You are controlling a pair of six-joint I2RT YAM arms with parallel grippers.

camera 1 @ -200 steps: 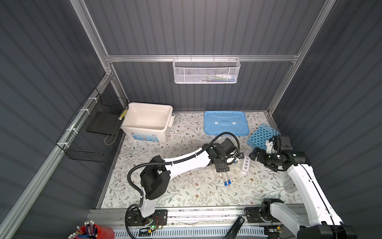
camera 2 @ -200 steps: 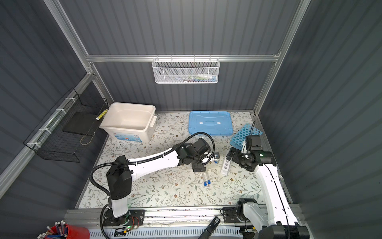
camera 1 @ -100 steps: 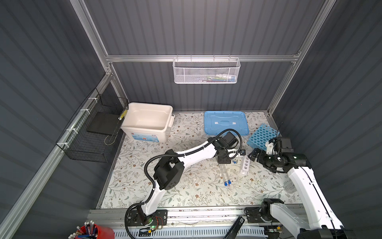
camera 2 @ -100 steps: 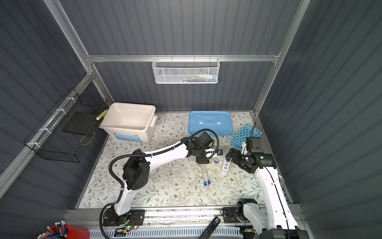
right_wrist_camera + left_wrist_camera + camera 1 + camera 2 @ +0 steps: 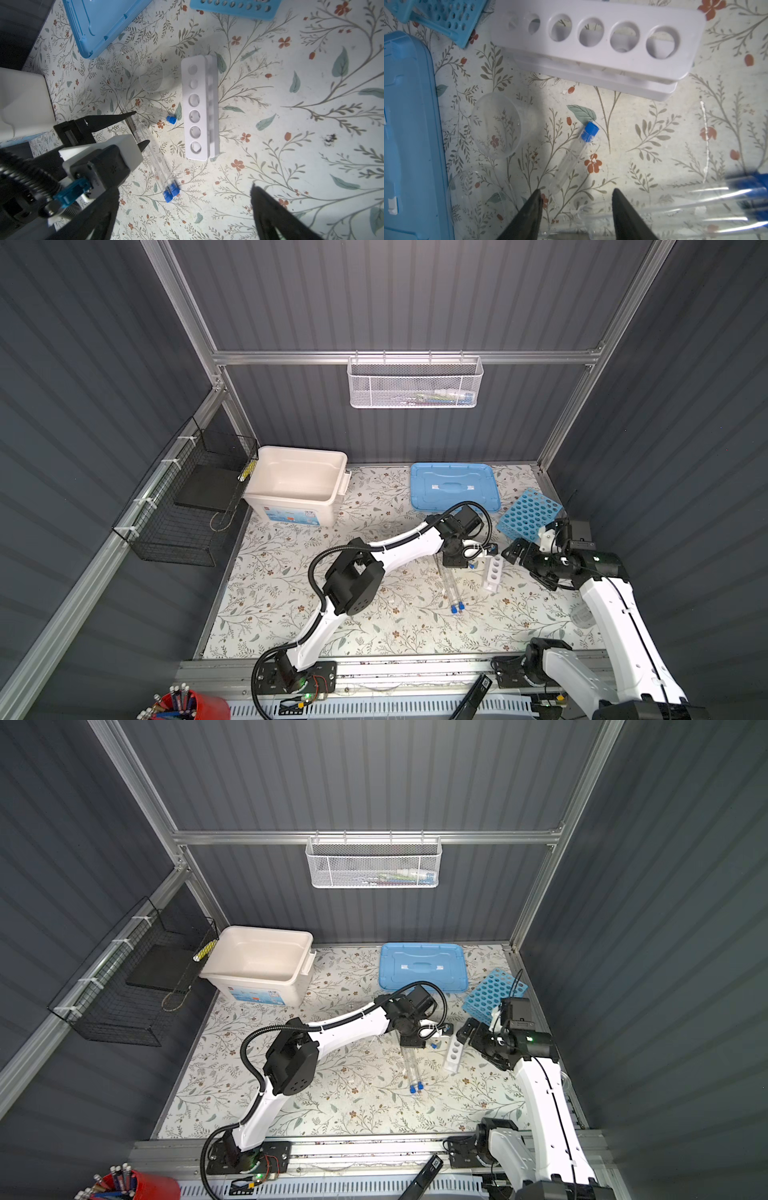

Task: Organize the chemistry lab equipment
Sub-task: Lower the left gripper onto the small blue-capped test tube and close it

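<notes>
Beaker (image 5: 496,124) visible only in wrist views, left arm (image 5: 407,543) blocking above; left pincer (image 5: 141,126) half-spread astride 2 tubes (image 5: 159,166); right pincer (image 5: 185,193) wide.

Long tubes (image 5: 708,197) blurred, edge-cropped; mesh basket (image 5: 415,383) contents indistinct.

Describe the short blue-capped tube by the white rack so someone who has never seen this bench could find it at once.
Start from the floral tabletop and find the small white one-row rack near its right side. Beside the rack lies a short clear tube, its blue cap nearest the rack. It lies alone and is far shorter than the two long blue-capped tubes nearby.
</notes>
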